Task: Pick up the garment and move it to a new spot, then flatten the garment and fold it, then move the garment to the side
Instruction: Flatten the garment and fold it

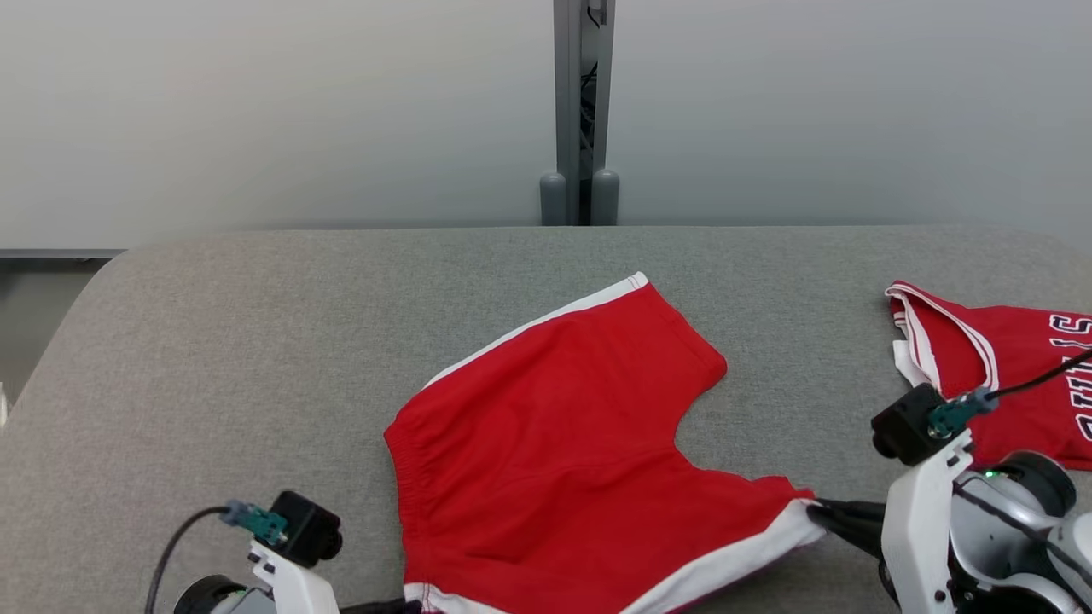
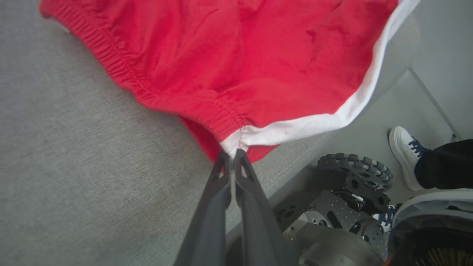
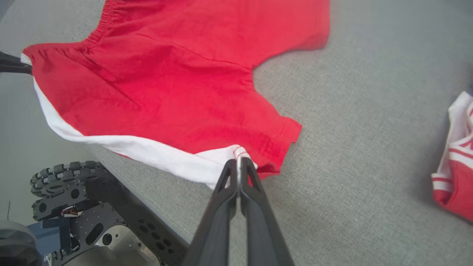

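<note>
Left gripper (image 2: pixel 232 154) jaws clamp the red shorts (image 1: pixel 546 443) at a waistband corner; right gripper (image 3: pixel 238 162) jaws clamp the white-trimmed leg hem. Shorts lie spread at the grey surface's (image 1: pixel 256 341) near edge, with a red jersey (image 1: pixel 1015 384) well apart to their right.

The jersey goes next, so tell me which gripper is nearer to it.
Right. The right gripper pinches the white-trimmed leg hem of the shorts, on the side toward the jersey; the left gripper pinches their waistband corner, on the side away from it.
</note>
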`<state>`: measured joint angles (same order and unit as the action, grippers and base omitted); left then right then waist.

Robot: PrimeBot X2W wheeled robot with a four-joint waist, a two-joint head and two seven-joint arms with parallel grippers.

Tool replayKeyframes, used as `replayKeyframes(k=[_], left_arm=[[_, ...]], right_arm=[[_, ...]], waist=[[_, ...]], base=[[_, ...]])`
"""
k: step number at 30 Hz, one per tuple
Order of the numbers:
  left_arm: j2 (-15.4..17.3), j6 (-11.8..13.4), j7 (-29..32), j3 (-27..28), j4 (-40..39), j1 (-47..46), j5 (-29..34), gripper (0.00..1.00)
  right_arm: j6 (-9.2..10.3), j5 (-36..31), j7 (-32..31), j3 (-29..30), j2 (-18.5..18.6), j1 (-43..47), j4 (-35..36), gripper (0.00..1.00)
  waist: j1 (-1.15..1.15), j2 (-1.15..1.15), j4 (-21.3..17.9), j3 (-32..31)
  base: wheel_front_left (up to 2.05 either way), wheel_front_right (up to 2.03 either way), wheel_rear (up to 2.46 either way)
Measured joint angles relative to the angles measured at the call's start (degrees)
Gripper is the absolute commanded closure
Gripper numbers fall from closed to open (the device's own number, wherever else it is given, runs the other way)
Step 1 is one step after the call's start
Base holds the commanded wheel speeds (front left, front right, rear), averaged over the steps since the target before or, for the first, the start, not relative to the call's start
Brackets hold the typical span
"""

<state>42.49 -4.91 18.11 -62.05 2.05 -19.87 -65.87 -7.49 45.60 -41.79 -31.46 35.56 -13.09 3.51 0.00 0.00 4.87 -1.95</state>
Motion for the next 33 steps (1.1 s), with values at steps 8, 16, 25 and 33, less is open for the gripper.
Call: replayKeyframes(k=[8, 16, 25, 33], left_arm=[[-1.11, 2.08, 1.38, 7.36, -1.86, 0.37, -14.55, 1.0], [-6.22, 2.98, 0.58, 14.05, -0.97, -3.49, -23.95, 1.0], [-12.16, 4.54, -1.92, 16.88, 6.41, -8.96, -25.29, 1.0], [-17.12, 3.47, -4.08, 17.58, 12.7, -13.31, -23.97, 1.0]], right_arm=[[0.0, 0.86, 3.59, 3.33, -0.8, -5.26, -1.68, 1.0], [0.0, 2.48, 6.14, 5.5, -1.64, -13.04, -6.38, 1.0], [0.0, 2.9, 9.39, 4.35, -1.48, -23.14, -13.89, 1.0], [0.0, 1.61, 13.7, -0.43, -0.8, -31.38, -18.69, 1.0]], waist=[[0.0, 0.0, 1.78, 3.08], [0.0, 0.0, 4.1, 7.9], [0.0, 0.0, 6.67, 13.08], [0.0, 0.0, 8.98, 17.64]], base=[[0.0, 0.0, 0.0], [0.0, 0.0, 0.0], [0.0, 0.0, 0.0], [0.0, 0.0, 0.0]])
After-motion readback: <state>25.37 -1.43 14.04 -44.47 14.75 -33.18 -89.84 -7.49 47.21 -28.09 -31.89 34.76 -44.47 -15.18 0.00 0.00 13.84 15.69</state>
